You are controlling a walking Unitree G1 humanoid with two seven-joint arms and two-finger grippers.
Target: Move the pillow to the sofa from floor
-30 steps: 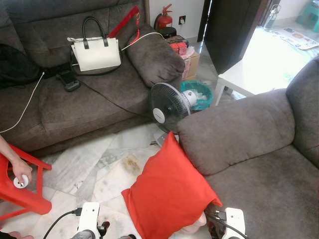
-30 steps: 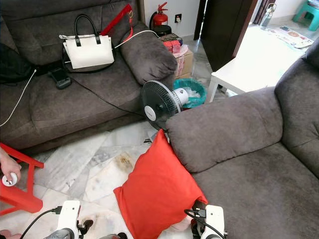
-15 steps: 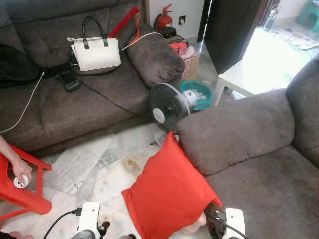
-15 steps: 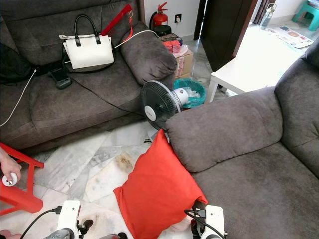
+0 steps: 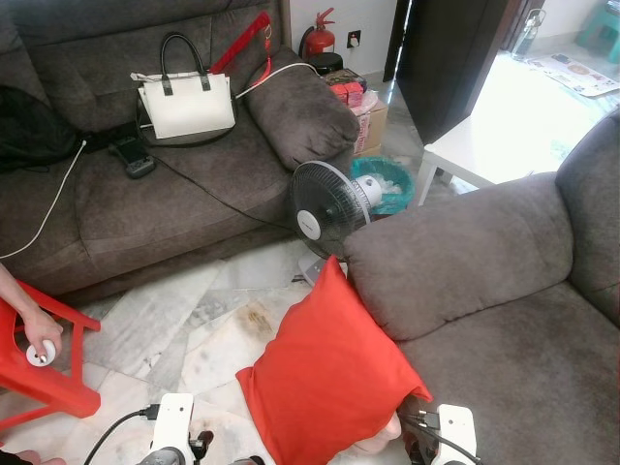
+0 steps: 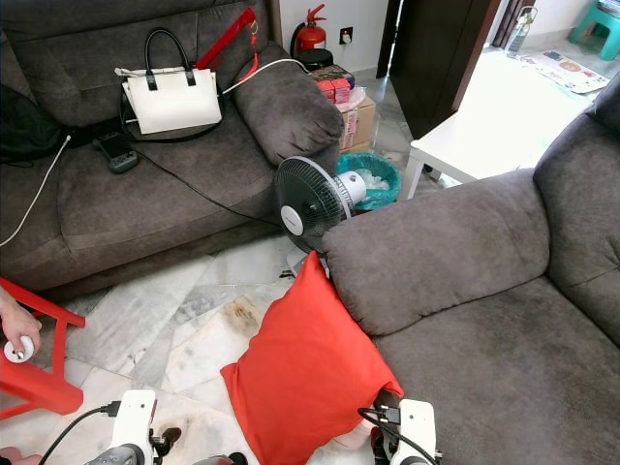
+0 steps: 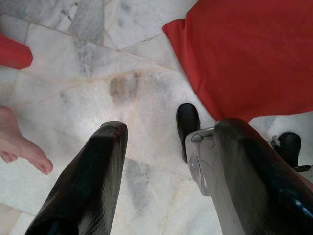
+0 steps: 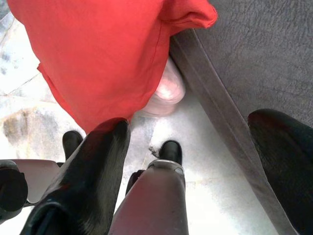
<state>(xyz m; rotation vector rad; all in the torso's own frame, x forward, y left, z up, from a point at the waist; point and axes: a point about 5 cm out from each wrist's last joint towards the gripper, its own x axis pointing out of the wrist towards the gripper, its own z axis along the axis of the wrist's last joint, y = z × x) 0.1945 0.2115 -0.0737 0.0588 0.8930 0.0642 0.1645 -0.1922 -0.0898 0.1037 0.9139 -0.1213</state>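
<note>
A red pillow (image 5: 325, 373) stands tilted on the marble floor, leaning against the front of the near grey sofa (image 5: 504, 320) below its armrest. Both arms hang low at the bottom of the eye views, the left wrist (image 5: 172, 426) left of the pillow and the right wrist (image 5: 450, 431) by its lower right corner. My left gripper (image 7: 173, 129) is open over bare floor, with the pillow (image 7: 244, 54) just ahead of it. My right gripper (image 8: 190, 122) is open above the floor, between the pillow (image 8: 102, 54) and the sofa base (image 8: 254, 63). Neither holds anything.
A black fan (image 5: 325, 205) stands behind the pillow, with a teal bin (image 5: 387, 184) and a white table (image 5: 484, 145) beyond. A far sofa (image 5: 145, 194) holds a white handbag (image 5: 186, 105). A person's hand (image 5: 39, 339) rests on a red stool (image 5: 39, 373); a bare foot (image 7: 22, 147) is nearby.
</note>
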